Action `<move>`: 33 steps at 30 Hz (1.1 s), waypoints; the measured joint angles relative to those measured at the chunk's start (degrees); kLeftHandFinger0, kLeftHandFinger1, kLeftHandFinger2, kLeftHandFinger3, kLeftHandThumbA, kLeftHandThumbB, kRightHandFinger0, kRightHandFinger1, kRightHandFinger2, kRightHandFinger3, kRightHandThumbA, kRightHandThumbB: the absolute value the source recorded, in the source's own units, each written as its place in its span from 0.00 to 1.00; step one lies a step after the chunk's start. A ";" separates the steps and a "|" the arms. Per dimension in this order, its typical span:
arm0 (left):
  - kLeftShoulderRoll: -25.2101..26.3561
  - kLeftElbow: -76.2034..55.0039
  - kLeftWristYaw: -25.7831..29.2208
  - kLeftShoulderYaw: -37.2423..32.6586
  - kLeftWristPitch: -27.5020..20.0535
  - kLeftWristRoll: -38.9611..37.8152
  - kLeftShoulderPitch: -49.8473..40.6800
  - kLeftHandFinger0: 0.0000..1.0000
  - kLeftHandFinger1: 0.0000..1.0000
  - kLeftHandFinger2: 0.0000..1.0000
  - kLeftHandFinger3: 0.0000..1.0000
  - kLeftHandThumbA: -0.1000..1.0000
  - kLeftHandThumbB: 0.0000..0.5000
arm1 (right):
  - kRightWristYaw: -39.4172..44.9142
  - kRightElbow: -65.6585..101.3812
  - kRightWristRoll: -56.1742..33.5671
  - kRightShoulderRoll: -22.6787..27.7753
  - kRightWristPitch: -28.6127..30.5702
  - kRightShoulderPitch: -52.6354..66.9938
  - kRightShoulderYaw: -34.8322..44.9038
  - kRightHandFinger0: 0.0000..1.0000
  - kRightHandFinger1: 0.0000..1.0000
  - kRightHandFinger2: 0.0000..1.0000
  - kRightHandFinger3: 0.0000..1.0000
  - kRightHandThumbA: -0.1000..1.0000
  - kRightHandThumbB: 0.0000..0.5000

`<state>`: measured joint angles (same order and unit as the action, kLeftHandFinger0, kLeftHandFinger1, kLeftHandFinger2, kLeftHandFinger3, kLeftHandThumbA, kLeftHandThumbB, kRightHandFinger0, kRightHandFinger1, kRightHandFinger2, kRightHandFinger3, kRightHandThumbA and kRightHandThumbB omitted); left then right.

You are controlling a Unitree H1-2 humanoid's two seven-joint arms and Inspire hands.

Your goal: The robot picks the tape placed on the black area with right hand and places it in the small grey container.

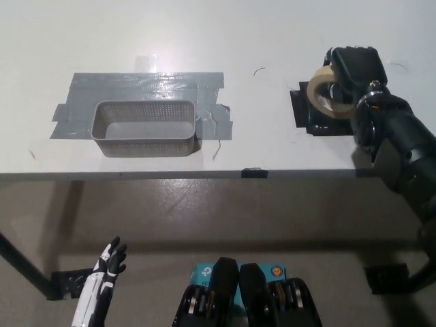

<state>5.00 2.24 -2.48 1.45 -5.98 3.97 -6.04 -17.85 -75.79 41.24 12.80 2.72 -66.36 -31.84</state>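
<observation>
Partly hidden tape point(321, 94) in right hand point(353, 68)

Black right hand point(351, 71) gripped the masking tape roll point(324, 94) over the black area point(306, 117) on the white tabletop point(204, 34). Small grey mesh container point(145, 128) sat well left on grey tape patch point(146, 85). White left hand point(102, 276) rested low, below tabletop edge, fingers apart.

Tape point(321, 95): matt beige paper. Container point(144, 128): grey perforated mesh. Table point(225, 34): smooth white, slight sheen.
</observation>
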 measured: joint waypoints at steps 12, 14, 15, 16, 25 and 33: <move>0.17 -0.54 -0.10 -0.43 0.12 -0.02 -0.27 1.00 1.00 1.00 1.00 0.97 0.08 | -3.53 2.93 0.72 -5.39 3.14 -3.53 -1.31 0.08 0.57 0.89 0.85 0.00 0.37; 0.18 -0.68 -0.09 -0.67 0.11 0.08 -0.40 1.00 1.00 1.00 1.00 0.98 0.10 | -3.53 3.39 0.52 -7.17 3.39 -3.92 -0.98 0.06 0.49 0.83 0.86 0.00 0.35; 0.17 -0.70 -0.10 -0.74 0.11 0.12 -0.41 1.00 1.00 1.00 1.00 0.97 0.10 | -3.53 3.70 0.46 -8.16 3.39 -4.01 -0.85 0.04 0.48 0.82 0.87 0.00 0.33; 0.17 -0.76 -0.10 -0.80 0.15 0.14 -0.40 1.00 1.00 1.00 1.00 0.97 0.10 | -3.52 3.89 0.39 -8.99 3.40 -4.09 -0.73 0.05 0.50 0.84 0.87 0.00 0.32; 0.50 -1.88 -0.11 -1.67 0.39 0.90 -0.51 1.00 1.00 1.00 1.00 0.98 0.09 | -3.47 3.63 -0.30 -17.30 2.86 -5.83 0.10 0.02 0.44 0.77 0.81 0.00 0.38; 0.62 -2.01 -0.07 -3.84 0.31 2.75 -1.14 1.00 1.00 1.00 1.00 0.99 0.14 | -3.53 1.25 -0.36 -22.15 2.91 -6.97 0.09 0.00 0.35 0.77 0.85 0.00 0.31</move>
<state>5.62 0.23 -2.55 -2.38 -5.67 6.72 -7.18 -21.38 -74.54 40.88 -9.36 5.63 -73.34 -31.75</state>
